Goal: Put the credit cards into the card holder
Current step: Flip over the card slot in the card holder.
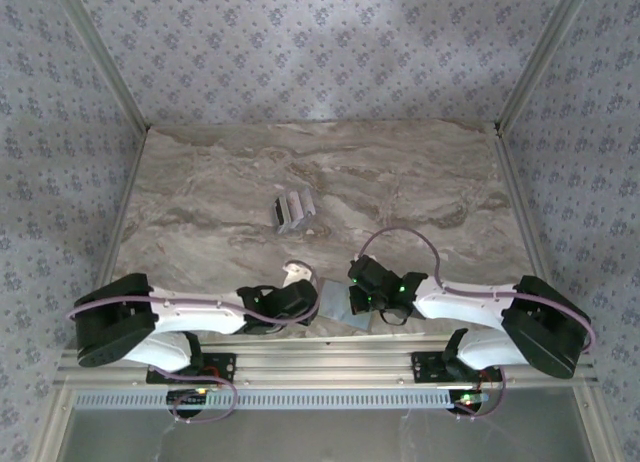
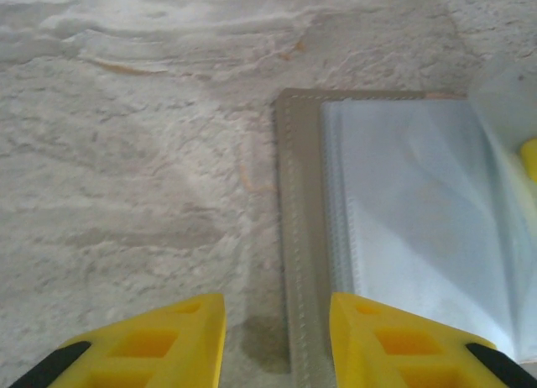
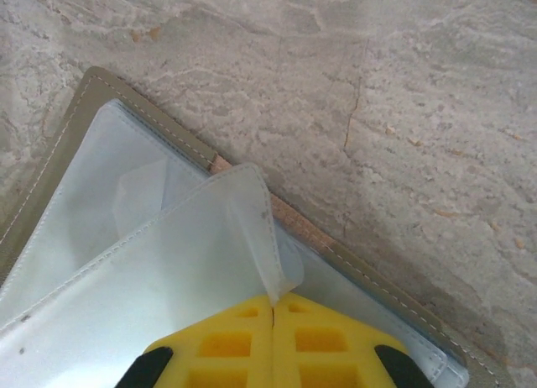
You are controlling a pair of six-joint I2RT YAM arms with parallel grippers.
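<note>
While the card holder [image 1: 335, 304] lies opened flat at the near edge of the worktop [image 1: 200, 182], between the two arms, the right gripper [image 3: 273, 317] has its yellow fingers [image 3: 327, 346] pressed together on the corner of a clear plastic leaf [image 3: 243, 228] of it. That leaf is raised and curled off the pocket below. The left gripper [image 2: 277, 338] hangs low over one edge of the holder, its fingers [image 2: 168, 338] moderately apart and holding nothing. The stitched grey-tan border runs up between them, with bare marbled worktop ahead of one finger and the clear pockets ahead of the other. The credit cards [image 1: 293, 210] lie in a small cluster near the middle of the worktop, one dark and the rest pale, well apart from the holder and from both grippers.
</note>
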